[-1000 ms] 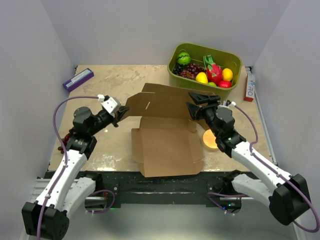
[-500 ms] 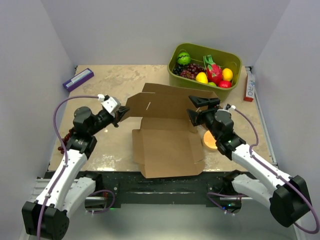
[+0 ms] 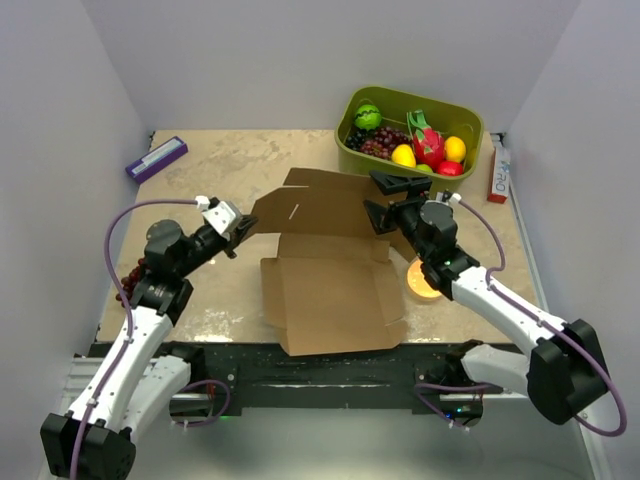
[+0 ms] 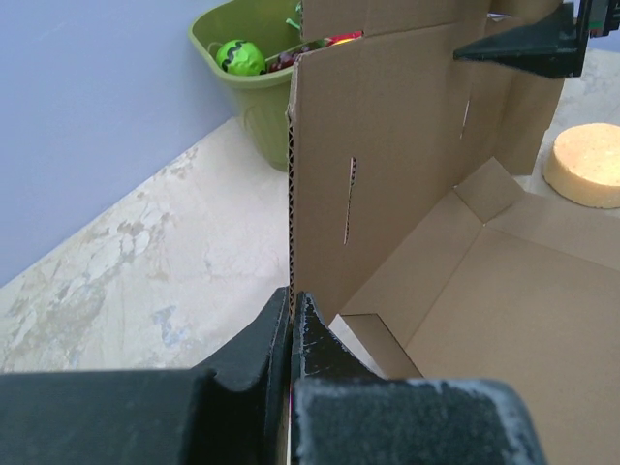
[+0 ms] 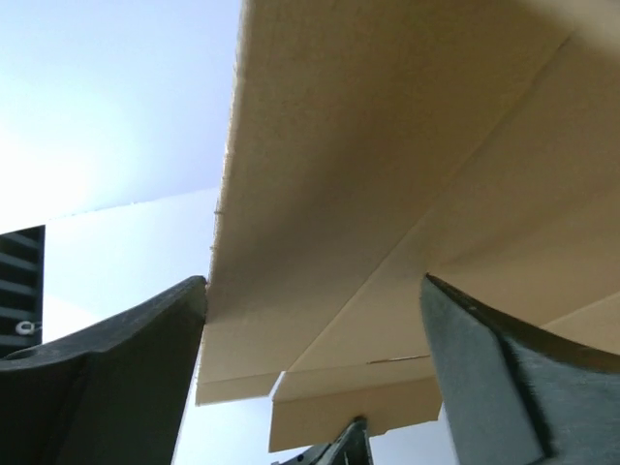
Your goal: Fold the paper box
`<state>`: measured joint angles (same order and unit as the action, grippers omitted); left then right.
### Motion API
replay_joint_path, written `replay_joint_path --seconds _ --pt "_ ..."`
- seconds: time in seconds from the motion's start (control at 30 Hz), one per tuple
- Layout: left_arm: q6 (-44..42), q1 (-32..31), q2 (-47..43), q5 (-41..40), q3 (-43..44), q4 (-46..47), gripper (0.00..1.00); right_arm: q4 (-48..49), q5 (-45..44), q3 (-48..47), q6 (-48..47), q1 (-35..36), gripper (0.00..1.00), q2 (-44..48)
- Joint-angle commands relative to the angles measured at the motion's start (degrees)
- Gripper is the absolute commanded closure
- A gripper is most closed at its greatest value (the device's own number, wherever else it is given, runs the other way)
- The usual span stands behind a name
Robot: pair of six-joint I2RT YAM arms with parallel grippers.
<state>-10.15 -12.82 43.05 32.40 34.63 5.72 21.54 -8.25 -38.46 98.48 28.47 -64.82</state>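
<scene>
Plain brown corrugated-cardboard paper box (image 3: 335,295): a matt die-cut sheet lying mid-table toward the near edge, its shallow tray flat with low side flaps, its far panel raised upright and pierced by two narrow slits. The left gripper (image 3: 242,231), black fingers pressed together, pinches the fluted left edge of the raised panel, while the right gripper (image 3: 379,201), wedge-shaped black fingers spread wide, straddles the panel's right end. Surface: mottled beige stone-patterned table (image 3: 220,165), with a round orange spongy disc (image 3: 420,282) just right of the box

right fingers (image 3: 398,184) spread wider, moved farther back along the paper box (image 3: 335,300) flap
</scene>
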Motion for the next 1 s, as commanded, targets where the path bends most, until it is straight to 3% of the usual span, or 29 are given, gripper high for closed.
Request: replay_joint_path --seconds 0.0,0.47,0.77,0.97 --pt "-0.31 -0.63 -0.77 -0.06 0.26 3.6 1.0 2.63 1.13 -3.2 0.05 0.18 0.18 -0.58" --pt "4.44 -0.63 2.74 2.14 1.4 4.92 1.0 3.86 1.22 4.79 0.75 0.27 0.57 0.66" --pt "5.05 -0.63 3.98 5.12 1.41 5.71 1.0 4.21 -0.89 9.89 1.11 0.36 0.62 0.84" --pt "4.7 -0.63 4.15 6.53 1.05 6.06 1.0 9.74 -1.07 10.69 0.93 0.36 0.6 -2.59"
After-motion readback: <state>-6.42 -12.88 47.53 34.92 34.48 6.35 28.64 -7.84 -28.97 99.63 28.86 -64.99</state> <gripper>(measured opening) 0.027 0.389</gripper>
